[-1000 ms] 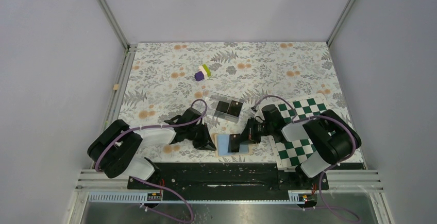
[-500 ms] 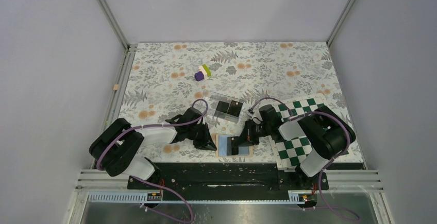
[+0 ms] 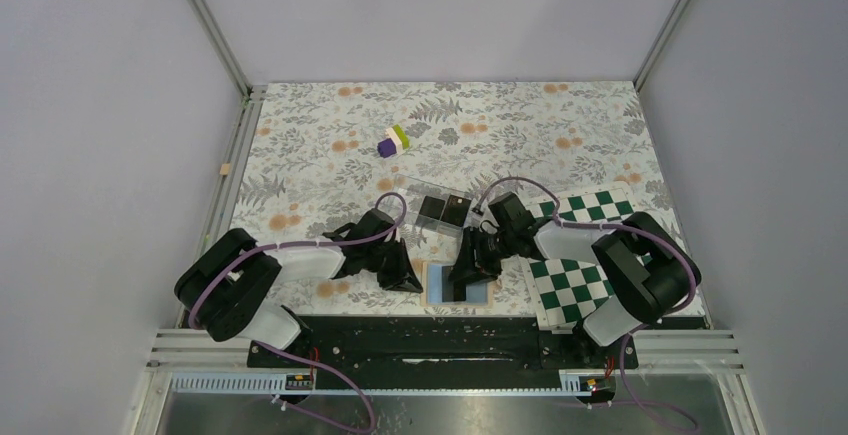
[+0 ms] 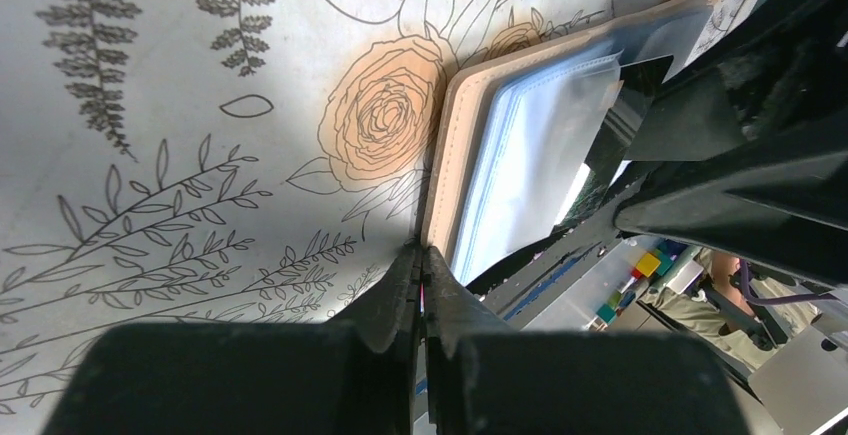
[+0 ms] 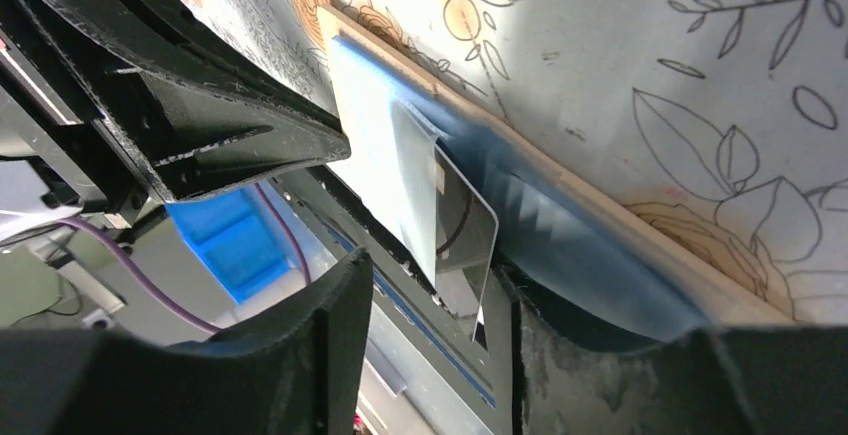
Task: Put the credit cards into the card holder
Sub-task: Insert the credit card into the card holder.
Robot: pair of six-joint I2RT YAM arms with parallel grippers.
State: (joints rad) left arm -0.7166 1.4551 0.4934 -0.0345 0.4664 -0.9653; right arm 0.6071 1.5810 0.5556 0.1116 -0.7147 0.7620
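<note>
The card holder [image 3: 482, 295] lies open near the table's front edge, tan rim around a light blue inside. One black credit card [image 5: 468, 235] sticks partway out of its clear pocket [image 5: 392, 170]. My right gripper [image 5: 440, 290] is open around the card's free end, and the card stands close to one finger. My left gripper [image 4: 421, 251] is shut, its tips against the holder's tan rim [image 4: 447, 170] at the left side. Two more credit cards [image 3: 443, 210] lie in a clear case behind the holder.
A purple-green-white block cluster [image 3: 394, 140] sits mid-table. A green-white checkerboard [image 3: 572, 285] lies under the right arm. The clear plastic case [image 3: 462, 202] stands just behind the holder, close to the right gripper [image 3: 468, 267]. A black base rail [image 3: 400, 340] runs along the front.
My right gripper has opened from shut and let go of the card, which now rests in the holder's pocket. The right wrist swung slightly left. The left gripper stayed shut at the rim.
</note>
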